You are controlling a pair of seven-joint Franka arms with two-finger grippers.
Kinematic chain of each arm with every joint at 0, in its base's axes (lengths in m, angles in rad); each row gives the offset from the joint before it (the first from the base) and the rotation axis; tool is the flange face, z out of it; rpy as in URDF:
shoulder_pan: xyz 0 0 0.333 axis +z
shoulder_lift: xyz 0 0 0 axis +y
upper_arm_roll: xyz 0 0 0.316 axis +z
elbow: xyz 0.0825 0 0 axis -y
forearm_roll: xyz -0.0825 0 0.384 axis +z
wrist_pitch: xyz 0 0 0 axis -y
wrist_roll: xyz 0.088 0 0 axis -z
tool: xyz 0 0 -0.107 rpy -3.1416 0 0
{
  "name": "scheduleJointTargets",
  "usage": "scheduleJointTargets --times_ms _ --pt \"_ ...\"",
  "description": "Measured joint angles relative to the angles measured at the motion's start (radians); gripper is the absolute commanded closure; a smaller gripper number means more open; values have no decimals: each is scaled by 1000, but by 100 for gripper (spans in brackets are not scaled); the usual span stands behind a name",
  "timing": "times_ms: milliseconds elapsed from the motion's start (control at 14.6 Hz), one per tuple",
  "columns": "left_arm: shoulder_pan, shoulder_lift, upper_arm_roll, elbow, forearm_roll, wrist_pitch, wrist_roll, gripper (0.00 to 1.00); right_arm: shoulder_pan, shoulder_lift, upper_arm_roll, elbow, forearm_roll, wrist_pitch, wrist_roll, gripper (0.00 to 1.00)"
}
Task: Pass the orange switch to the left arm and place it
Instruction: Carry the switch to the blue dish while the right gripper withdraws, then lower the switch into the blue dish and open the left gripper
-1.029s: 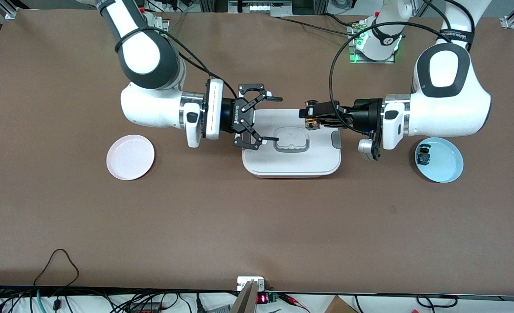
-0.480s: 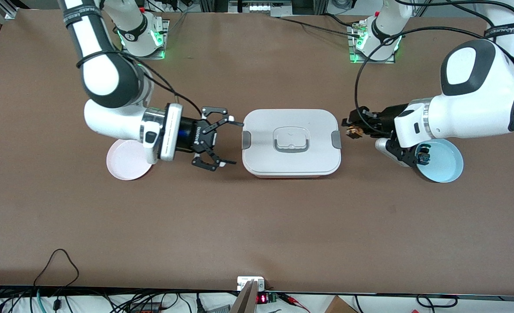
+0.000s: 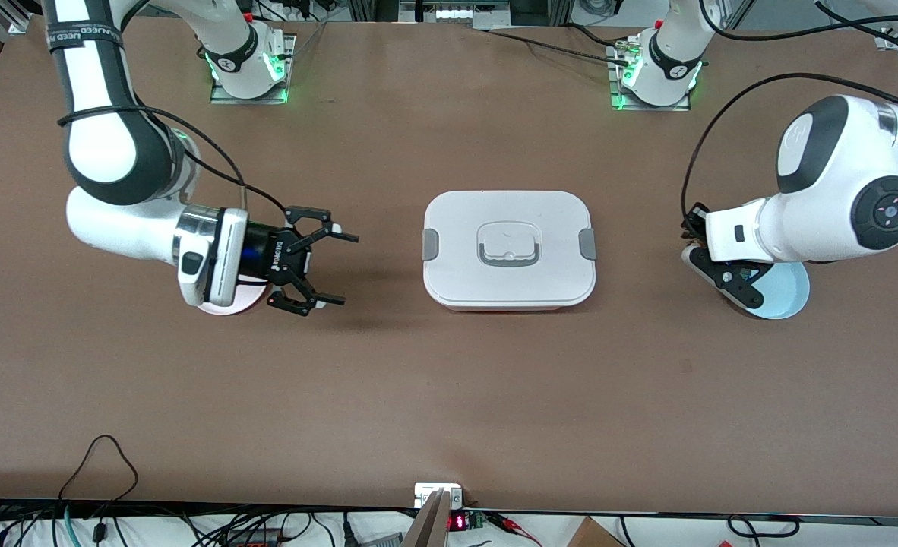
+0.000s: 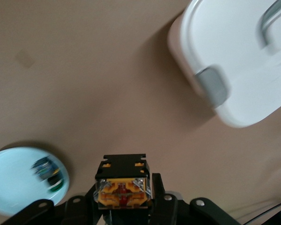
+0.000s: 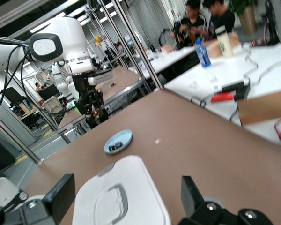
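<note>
Change: both arms withdrawing from over the box to opposite table ends | left gripper clamping orange switch near blue plate | right gripper hanging spread by pink plate | Advice: lifting well above lid before re-meeting.

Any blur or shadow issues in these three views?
Front view: sharp, evenly lit; soft shadow on the table beneath the right gripper. Left wrist view: the orange switch in the left gripper is crisp, the box and blue plate smeared. Right wrist view: box lid soft, background haloed.
</note>
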Motion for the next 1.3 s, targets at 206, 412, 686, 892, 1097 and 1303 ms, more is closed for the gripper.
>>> scheduleJointTargets --times_ms 206,412,686,892,1097,1303 --pt "0 40 -1 -8 184 -19 43 94 -4 -9 -30 0 -105 -14 210 0" --pt "24 90 2 -13 299 -9 150 96 -5 -8 -35 -3 -216 -13 460 0" --pt "126 132 7 -57 402 85 364 100 -5 -11 -35 -3 -356 -15 746 0" --pt "233 193 9 -121 509 133 499 100 -5 -11 -35 -3 -502 -16 943 0" --pt "289 301 9 -137 552 247 548 100 -4 -14 -35 -3 -720 -55 1124 0" --pt "321 355 9 -137 586 350 632 99 -6 -20 -36 -1 -967 -121 1271 0"
